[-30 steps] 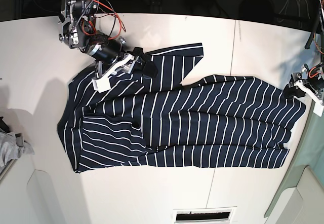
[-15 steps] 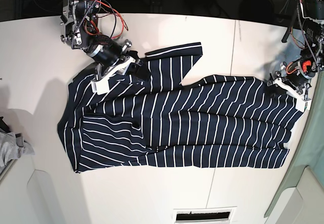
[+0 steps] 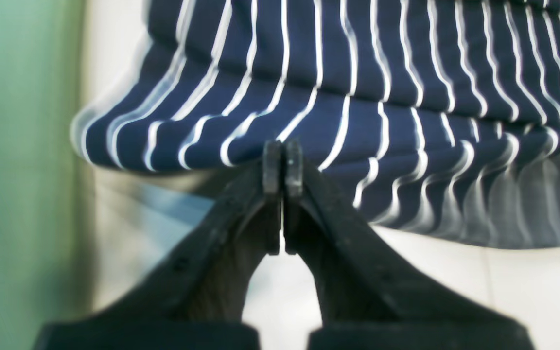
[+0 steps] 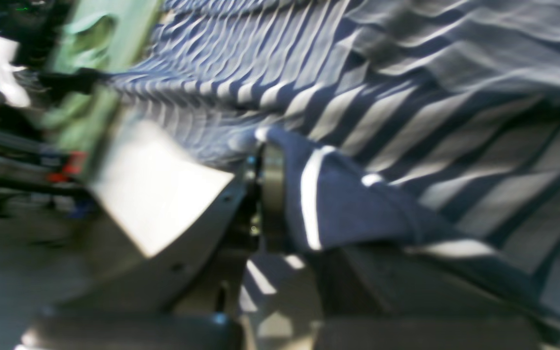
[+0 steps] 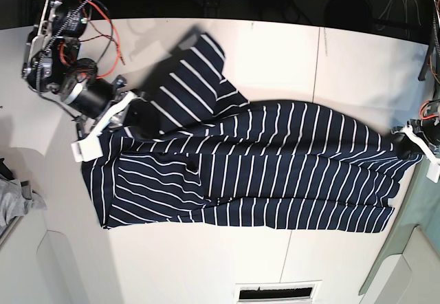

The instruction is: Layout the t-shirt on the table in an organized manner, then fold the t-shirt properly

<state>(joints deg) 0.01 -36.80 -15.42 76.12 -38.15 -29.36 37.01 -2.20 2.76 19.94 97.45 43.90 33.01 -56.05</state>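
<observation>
The striped t-shirt (image 5: 254,173) lay spread across the middle of the white table (image 5: 206,263), its long side going from the left part of the table to the right edge in the base view. One sleeve (image 5: 189,84) stood out toward the far edge of the table.

The right gripper (image 5: 127,111) was at the shirt's left end, near the far left corner of the table. In the right wrist view its jaws were pressed together on a fold of the navy fabric (image 4: 338,209), which hung over one finger. So this gripper was closed and it gripped the t-shirt.

The left gripper (image 5: 405,141) was at the right edge of the table, at the other end of the shirt. In the left wrist view its two dark pads (image 3: 272,165) touched each other with no gap, right at the hem of the striped cloth (image 3: 358,107). The cloth edge looked pinched between them, a little lifted from the table.

A small grey cloth (image 5: 14,201) lay at the left edge of the table, apart from the shirt.
</observation>
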